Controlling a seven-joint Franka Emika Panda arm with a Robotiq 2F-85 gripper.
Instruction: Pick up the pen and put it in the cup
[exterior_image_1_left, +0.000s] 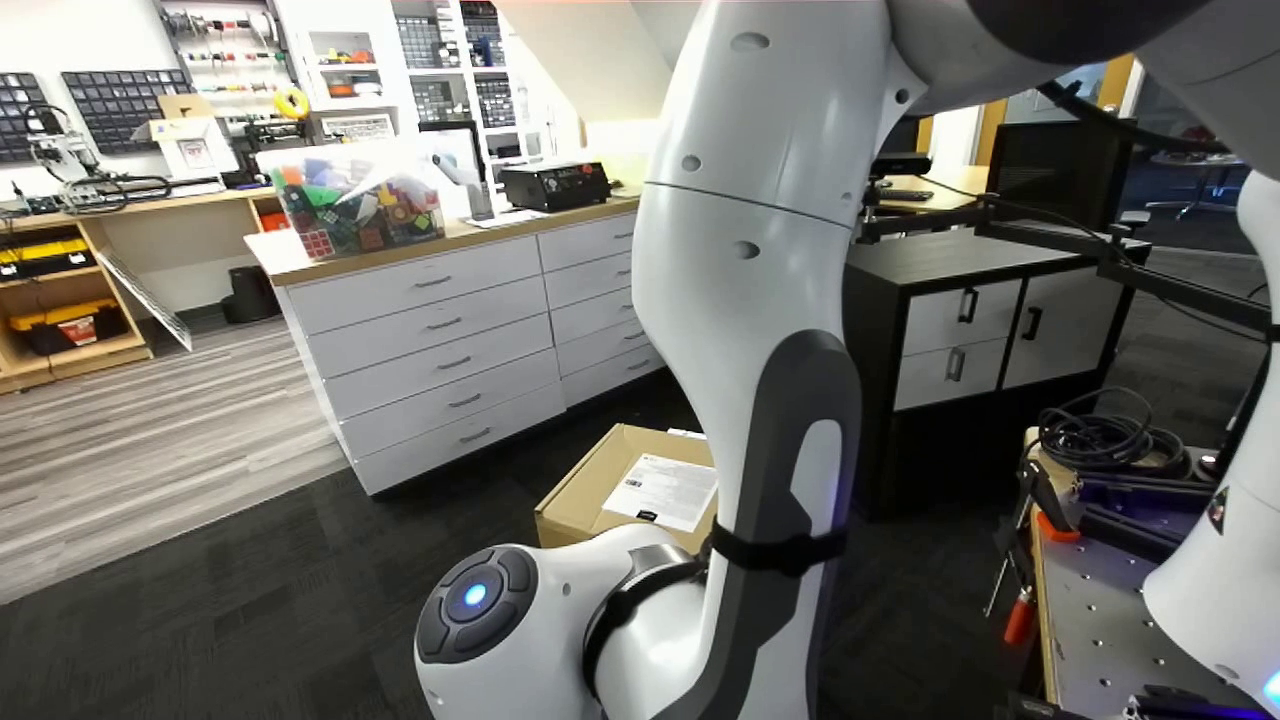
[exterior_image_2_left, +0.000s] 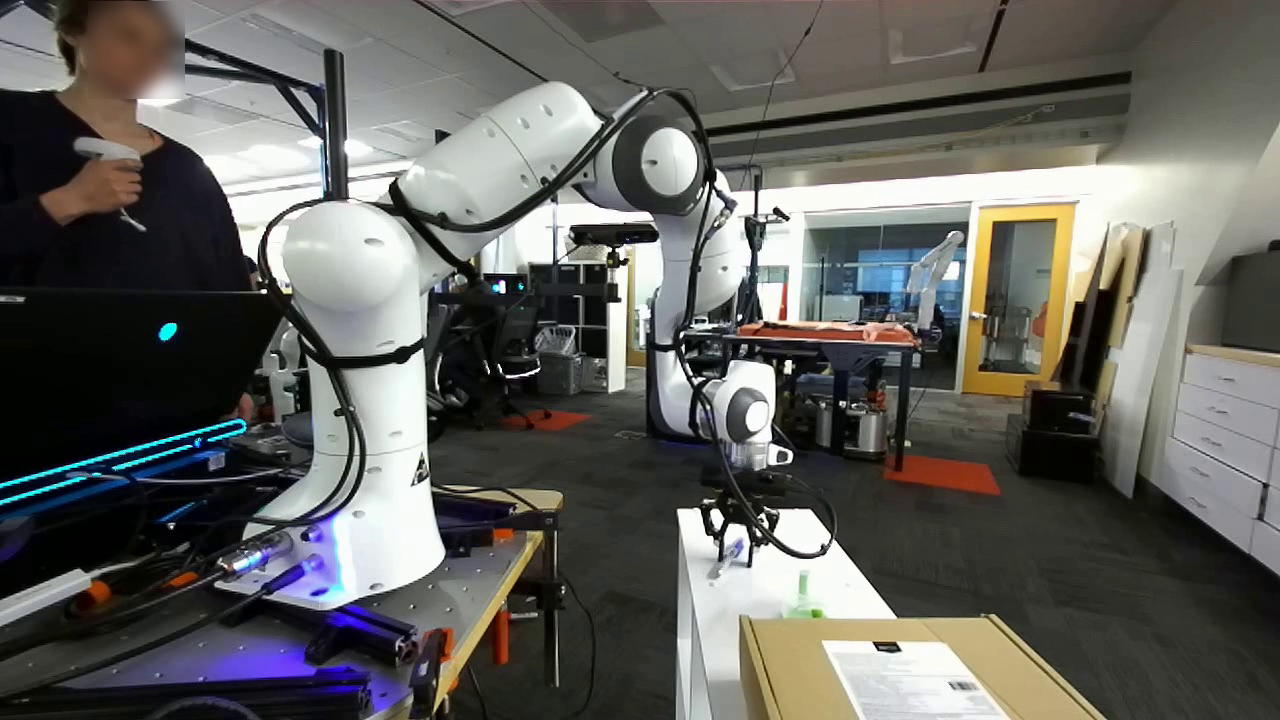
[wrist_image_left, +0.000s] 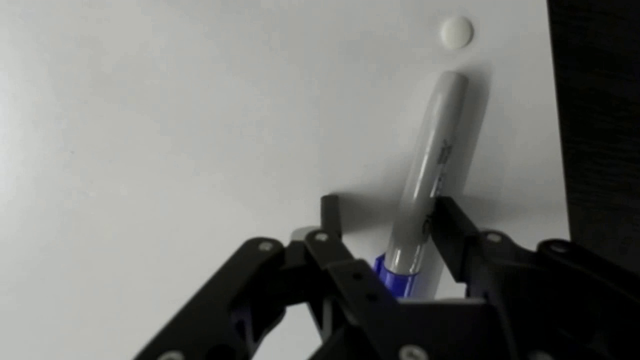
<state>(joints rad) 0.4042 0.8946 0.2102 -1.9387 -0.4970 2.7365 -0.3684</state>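
Wrist view: pen (wrist_image_left: 425, 175) lying on the white top (wrist_image_left: 175, 125), slanted, gripper (wrist_image_left: 387, 207) straddling: fingers (wrist_image_left: 452, 230) spread apart, not clamped on anything. Uneven, though: clear gap on one side of the pen, other fingertip right beside or touching, can't tell which. Reads as the last bit before the grasp. Nudge toward the pen's tight side to even up, twist slightly to square the grip to the barrel, then close slowly; otherwise risk shoving or rolling the pen. Can't judge tip height above the pen's resting surface; check before squeezing. Blue end (wrist_image_left: 398, 284) partly hidden behind the gripper, so can't fix the grip point along the pen either. White disc (wrist_image_left: 457, 32) just past the pen's far end; avoid dragging the pen into it. In an exterior view: same straddle over the pen, cup (exterior_image_2_left: 800, 608) on the same top, apart from the pen, toward the cardboard box (exterior_image_2_left: 800, 665) and partly hidden by it. Green upright piece (exterior_image_2_left: 803, 582) above the cup; unclear if part of it. Lift straight up off the pen's spot before traversing, to clear that. In an exterior view: arm (exterior_image_1_left: 745, 300) filling the middle, box behind it; pen, cup and fingertips out of sight, so don't align from here.
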